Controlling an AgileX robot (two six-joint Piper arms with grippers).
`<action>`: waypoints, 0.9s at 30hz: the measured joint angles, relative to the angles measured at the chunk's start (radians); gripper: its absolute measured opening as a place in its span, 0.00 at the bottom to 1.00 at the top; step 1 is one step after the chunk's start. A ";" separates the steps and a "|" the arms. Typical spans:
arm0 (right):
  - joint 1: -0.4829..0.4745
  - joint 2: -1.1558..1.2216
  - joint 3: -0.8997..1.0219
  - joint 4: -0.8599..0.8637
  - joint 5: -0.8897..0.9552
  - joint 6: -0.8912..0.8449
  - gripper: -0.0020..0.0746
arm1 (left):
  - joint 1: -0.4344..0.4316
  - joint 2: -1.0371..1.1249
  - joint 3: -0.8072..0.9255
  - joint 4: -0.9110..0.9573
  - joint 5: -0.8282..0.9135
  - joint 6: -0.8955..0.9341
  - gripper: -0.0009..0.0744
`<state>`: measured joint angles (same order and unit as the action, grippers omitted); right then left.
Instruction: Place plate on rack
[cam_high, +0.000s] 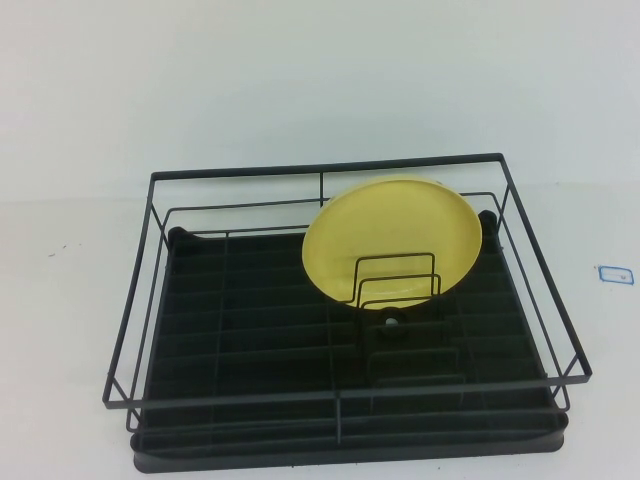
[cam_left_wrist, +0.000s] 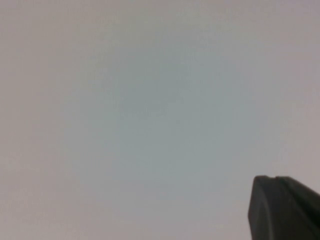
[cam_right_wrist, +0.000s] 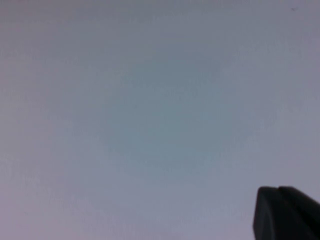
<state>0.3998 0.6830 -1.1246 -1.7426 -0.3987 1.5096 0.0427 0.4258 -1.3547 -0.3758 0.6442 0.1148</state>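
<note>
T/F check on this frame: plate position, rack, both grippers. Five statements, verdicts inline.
1. The plate stands on edge in the rack, leaning among the divider loops. True.
2. The plate lies flat on the table beside the rack. False: it is inside the rack, upright and tilted.
3. The plate sits in the rack's right half. True.
4. The right gripper is holding the plate. False: it is shut on nothing, over bare pale surface, away from the rack.
5. The left gripper is open above the rack. False: it is shut, with only bare surface in its view.
</note>
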 joint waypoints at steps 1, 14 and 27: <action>0.000 -0.008 0.000 0.003 -0.018 0.018 0.03 | 0.000 -0.009 0.025 0.075 -0.028 -0.058 0.01; 0.000 0.056 0.168 -0.005 0.352 -0.085 0.02 | 0.000 0.055 0.602 0.832 -0.091 -0.702 0.01; 0.000 -0.085 0.670 -0.005 0.275 0.023 0.02 | -0.001 0.051 0.791 0.459 -0.171 -0.335 0.01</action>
<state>0.3998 0.5976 -0.4544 -1.7476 -0.1232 1.5323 0.0420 0.4768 -0.5641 0.0835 0.4733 -0.2200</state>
